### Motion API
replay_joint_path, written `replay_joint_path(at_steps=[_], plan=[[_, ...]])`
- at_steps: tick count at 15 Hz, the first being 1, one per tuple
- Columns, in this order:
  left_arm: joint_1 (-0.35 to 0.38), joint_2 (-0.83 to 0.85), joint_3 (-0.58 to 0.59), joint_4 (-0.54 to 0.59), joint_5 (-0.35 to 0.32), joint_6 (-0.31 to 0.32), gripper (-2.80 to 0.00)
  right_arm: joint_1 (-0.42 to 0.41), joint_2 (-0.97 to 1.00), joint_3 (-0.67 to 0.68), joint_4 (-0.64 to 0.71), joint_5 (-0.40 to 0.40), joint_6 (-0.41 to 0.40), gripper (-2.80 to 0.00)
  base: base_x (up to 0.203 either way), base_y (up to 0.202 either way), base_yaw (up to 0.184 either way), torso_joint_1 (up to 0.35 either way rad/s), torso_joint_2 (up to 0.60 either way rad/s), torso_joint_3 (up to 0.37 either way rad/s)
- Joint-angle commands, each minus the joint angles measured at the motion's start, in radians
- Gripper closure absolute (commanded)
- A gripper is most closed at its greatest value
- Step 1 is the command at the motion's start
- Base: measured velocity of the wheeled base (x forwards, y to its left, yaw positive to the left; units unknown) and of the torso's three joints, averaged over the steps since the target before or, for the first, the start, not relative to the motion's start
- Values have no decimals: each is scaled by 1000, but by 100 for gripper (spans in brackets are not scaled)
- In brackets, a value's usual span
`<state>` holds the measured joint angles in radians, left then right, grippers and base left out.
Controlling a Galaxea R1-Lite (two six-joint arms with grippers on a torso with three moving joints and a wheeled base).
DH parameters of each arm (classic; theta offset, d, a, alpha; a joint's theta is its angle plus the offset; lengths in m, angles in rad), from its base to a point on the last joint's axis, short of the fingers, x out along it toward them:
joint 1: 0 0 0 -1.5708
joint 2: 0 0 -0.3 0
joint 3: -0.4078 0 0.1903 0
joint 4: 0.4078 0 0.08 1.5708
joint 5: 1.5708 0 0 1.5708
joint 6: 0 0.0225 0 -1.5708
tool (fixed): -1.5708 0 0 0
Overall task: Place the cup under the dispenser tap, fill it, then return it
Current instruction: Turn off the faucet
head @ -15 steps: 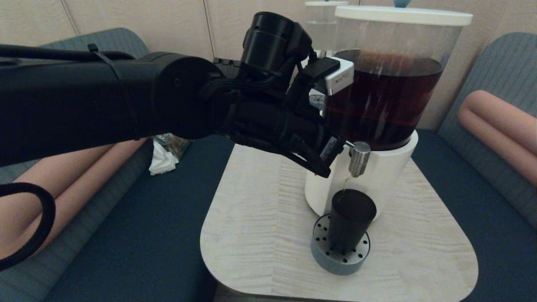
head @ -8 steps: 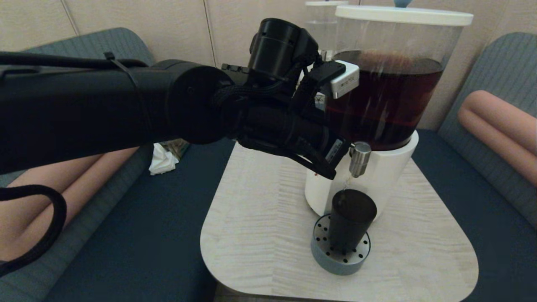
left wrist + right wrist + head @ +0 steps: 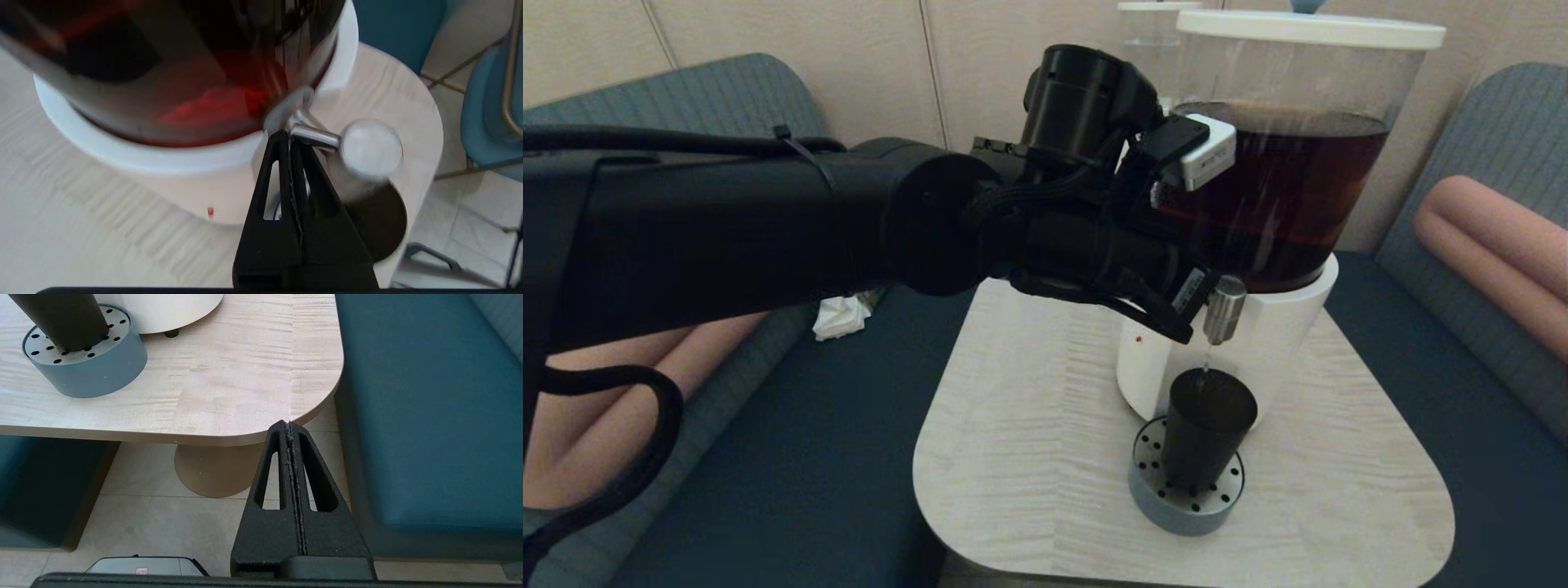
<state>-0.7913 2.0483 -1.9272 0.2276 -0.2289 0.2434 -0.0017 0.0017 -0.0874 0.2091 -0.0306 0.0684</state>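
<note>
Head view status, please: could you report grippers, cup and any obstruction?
Left gripper shut, tips at dispenser tap. Right gripper shut, parked beside table. Cup on drip tray under tap. Nothing obstructing.

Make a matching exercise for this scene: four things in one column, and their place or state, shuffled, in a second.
Things:
1. dark smoky plastic tumbler
2. short brushed-steel tap
3. left gripper
4. right gripper

Places or states:
A. shut, off the pale wooden table's edge, above the floor
B. standing on the round grey perforated drip tray
C. shut, tips at the tap's stem
D. directly above the tumbler's mouth

Pairs: 1-B, 2-D, 3-C, 4-A
</note>
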Motion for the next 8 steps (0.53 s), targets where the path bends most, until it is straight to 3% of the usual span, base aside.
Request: replay_joint_path(at_steps=[1, 8], plan=[[-4, 5, -1, -22, -4, -14, 0, 0, 1, 0, 1, 0, 1, 0, 0, 0, 0, 0, 0, 0], [-16, 24, 1, -68, -3, -32, 0, 0, 1, 0, 1, 0, 1, 0, 0, 0, 0, 0, 0, 0]])
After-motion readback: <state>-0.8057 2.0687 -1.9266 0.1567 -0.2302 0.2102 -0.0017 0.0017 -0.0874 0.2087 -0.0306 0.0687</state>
